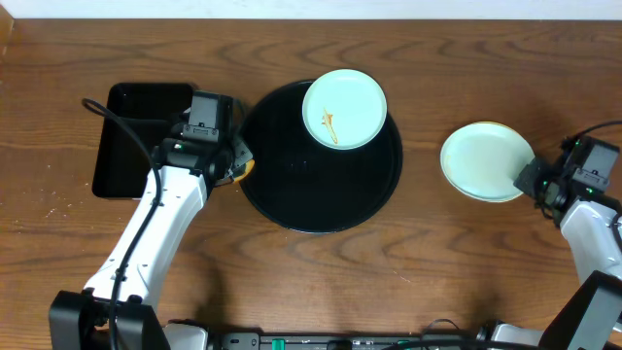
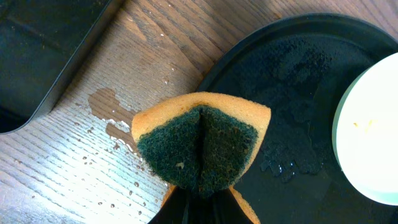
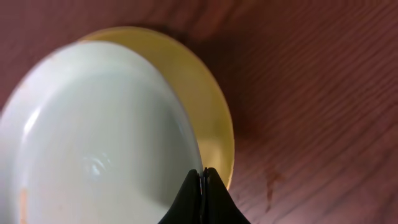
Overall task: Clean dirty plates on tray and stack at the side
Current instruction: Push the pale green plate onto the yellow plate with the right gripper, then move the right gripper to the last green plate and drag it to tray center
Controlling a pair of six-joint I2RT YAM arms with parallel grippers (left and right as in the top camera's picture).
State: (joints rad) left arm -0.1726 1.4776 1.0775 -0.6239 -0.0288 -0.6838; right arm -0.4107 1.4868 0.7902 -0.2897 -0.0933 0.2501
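Observation:
The round black tray (image 1: pixel 292 194) lies mid-table and also shows in the left wrist view (image 2: pixel 298 74). One pale blue-green plate (image 1: pixel 344 108) with an orange-brown streak rests on the tray's far right part; its edge shows in the left wrist view (image 2: pixel 367 143). At the right, a clean blue-green plate (image 1: pixel 483 158) is held up over the pale yellow plate (image 1: pixel 505 197). My left gripper (image 1: pixel 236 165) is shut on a folded yellow-and-green sponge (image 2: pixel 199 143) at the tray's left rim. My right gripper (image 3: pixel 203 177) is shut on the top plate's (image 3: pixel 99 137) rim, above the yellow plate (image 3: pixel 208 106).
A smaller black rectangular tray (image 1: pixel 136 146) sits at the far left, its corner in the left wrist view (image 2: pixel 43 56). Water drops and a wet patch (image 2: pixel 106 106) lie on the wood between it and the round tray.

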